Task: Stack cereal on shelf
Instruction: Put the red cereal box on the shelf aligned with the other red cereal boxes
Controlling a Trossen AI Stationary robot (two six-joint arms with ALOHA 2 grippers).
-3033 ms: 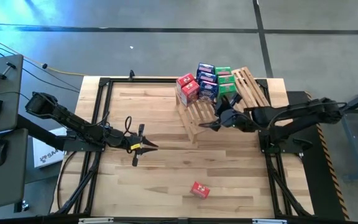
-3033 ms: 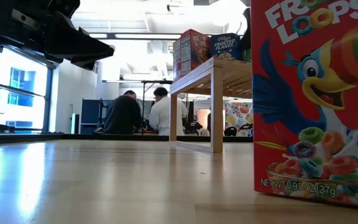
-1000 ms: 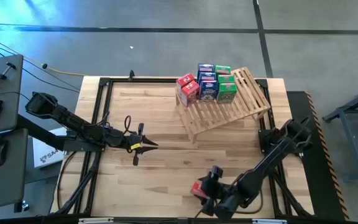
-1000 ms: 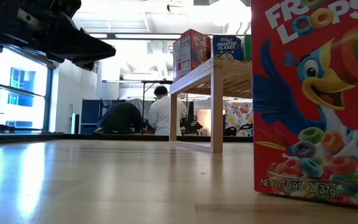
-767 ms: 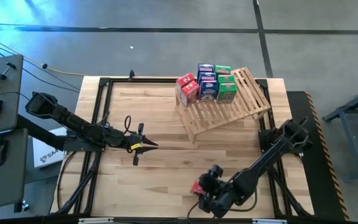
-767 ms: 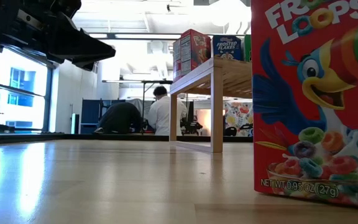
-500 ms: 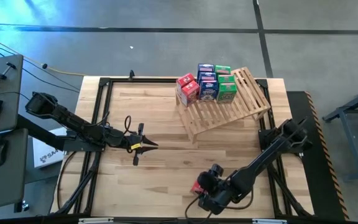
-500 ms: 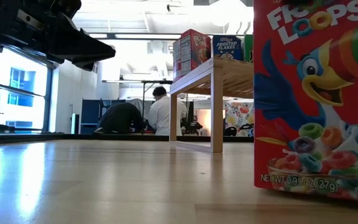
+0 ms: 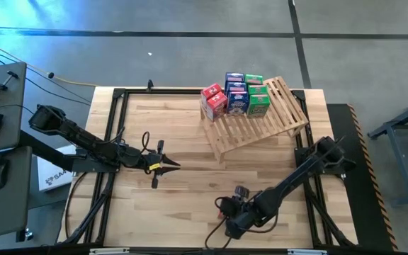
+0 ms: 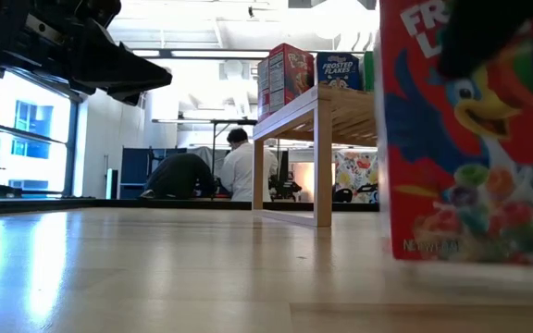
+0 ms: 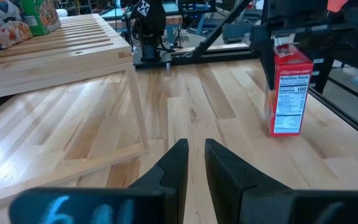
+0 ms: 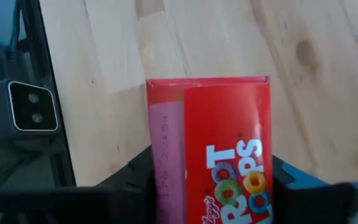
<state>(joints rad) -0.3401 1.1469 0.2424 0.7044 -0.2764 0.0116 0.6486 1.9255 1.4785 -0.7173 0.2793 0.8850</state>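
**Gripping a red box at the table's near edge**

Seen from above, the right gripper [image 9: 227, 210] was found low over the table [image 9: 176, 134] at about 6 o'clock, just inside the near edge, with its arm stretched out from the right-hand base. In the right wrist view the two dark fingers [image 12: 135, 177] were pressed against both side walls of an upright red box [image 12: 210, 149], so the grip was judged closed on it. In the low view the same box [image 10: 470, 166] filled the right of the frame, with a dark part of the gripper across its top corner; whether its base was off the wood could not be told.

The shelf [image 9: 257, 124] stood at about 1 o'clock, level on its legs. Eight boxes were grouped at its far end: red [image 9: 214, 100], blue [image 9: 236, 98] and green [image 9: 258, 100] fronts were made out, set close together.

The left gripper [image 9: 170, 166] was held at about 9 o'clock, well apart from the shelf and the red box, with nothing between its fingers [image 11: 174, 163], which were nearly together.

Two people [image 10: 213, 168] were seen in the room beyond the table.
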